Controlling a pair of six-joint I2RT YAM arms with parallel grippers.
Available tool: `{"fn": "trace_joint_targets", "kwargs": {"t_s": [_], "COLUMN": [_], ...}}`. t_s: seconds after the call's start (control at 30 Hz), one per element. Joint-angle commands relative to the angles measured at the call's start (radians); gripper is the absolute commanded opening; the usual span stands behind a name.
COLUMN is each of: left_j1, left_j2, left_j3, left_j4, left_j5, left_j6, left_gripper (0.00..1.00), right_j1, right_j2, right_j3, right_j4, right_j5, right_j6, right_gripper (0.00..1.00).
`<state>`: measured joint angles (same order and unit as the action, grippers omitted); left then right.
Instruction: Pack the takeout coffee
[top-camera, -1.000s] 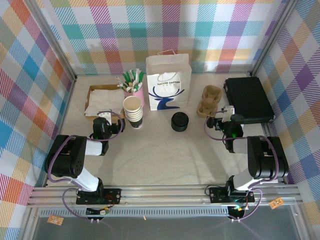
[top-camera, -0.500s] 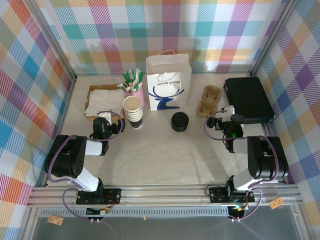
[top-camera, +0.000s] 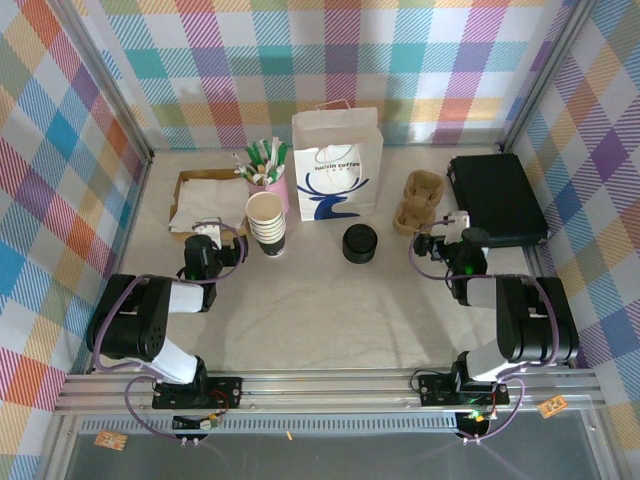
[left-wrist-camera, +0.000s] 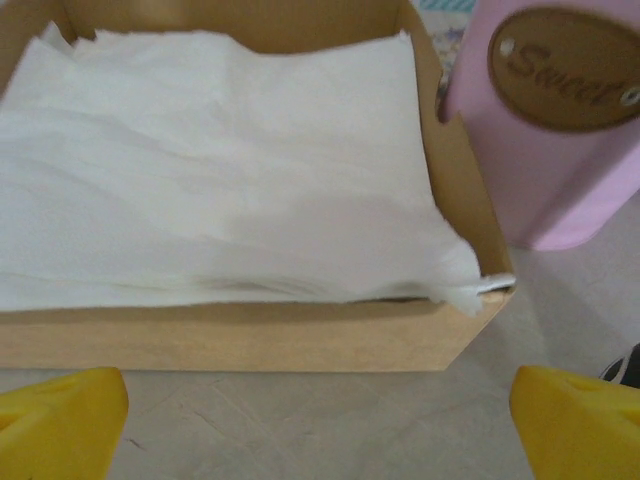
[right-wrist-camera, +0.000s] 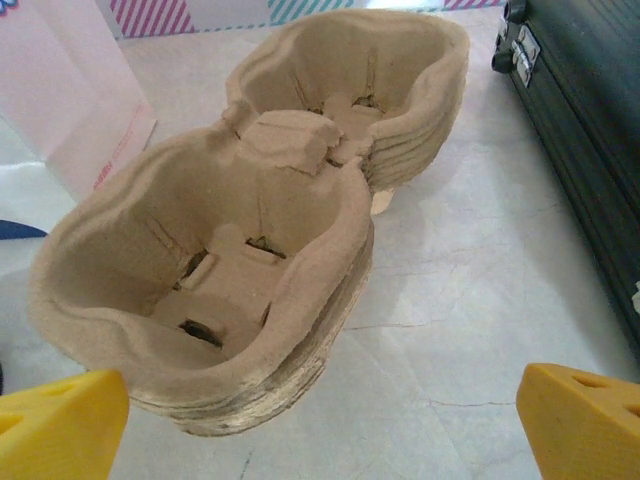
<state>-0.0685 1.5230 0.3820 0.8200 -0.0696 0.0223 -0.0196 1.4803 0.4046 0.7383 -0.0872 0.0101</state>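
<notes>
A stack of open paper cups, cream above and navy below, stands left of centre with no lid on it; a lidded takeout coffee is out of view. A squat stack of black lids sits mid-table, in front of the white paper bag with the blue logo. My left gripper is open just left of the cups, its yellow fingertips wide apart before a cardboard tray. My right gripper is open too, with nothing between its fingertips, right by a pulp cup carrier.
The cardboard tray holds white napkins; a pink holder of sticks stands to its right. The cup carrier lies beside a black case. Checked walls close off the back and both sides.
The left arm has barely moved; its jaws stay wide. The right arm and all objects are as before.
</notes>
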Motion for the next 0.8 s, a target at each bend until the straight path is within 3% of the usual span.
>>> {"fn": "trace_joint_targets", "kwargs": {"t_s": [0.0, 0.17, 0.4, 0.5, 0.67, 0.77], "left_j1": [0.015, 0.014, 0.015, 0.015, -0.006, -0.014], "left_j2": [-0.096, -0.274, -0.564, -0.609, -0.571, -0.539], "left_j3": [-0.008, 0.012, 0.225, 0.402, 0.73, 0.893], "left_j4": [-0.012, -0.194, -0.722, -1.0, -1.469, -1.646], "left_j5": [-0.033, -0.106, -0.195, -0.145, -0.099, -0.062], "left_j6": [-0.01, -0.036, -0.193, -0.288, -0.397, -0.438], "left_gripper": [0.97, 0.96, 0.89, 0.81, 0.73, 0.66], "right_j1": [-0.006, -0.005, -0.005, -0.005, -0.005, -0.005], "right_j2": [-0.078, -0.209, -0.39, -0.44, -0.453, -0.453], "right_j3": [0.041, 0.08, 0.318, 0.45, 0.69, 0.801], "right_j4": [-0.086, -0.309, -0.863, -1.09, -1.459, -1.626], "right_j5": [-0.008, 0.022, 0.026, 0.039, -0.005, -0.041], "right_j6": [0.009, 0.016, 0.093, 0.16, 0.262, 0.306], "right_gripper": [0.99, 0.95, 0.86, 0.8, 0.59, 0.6]}}
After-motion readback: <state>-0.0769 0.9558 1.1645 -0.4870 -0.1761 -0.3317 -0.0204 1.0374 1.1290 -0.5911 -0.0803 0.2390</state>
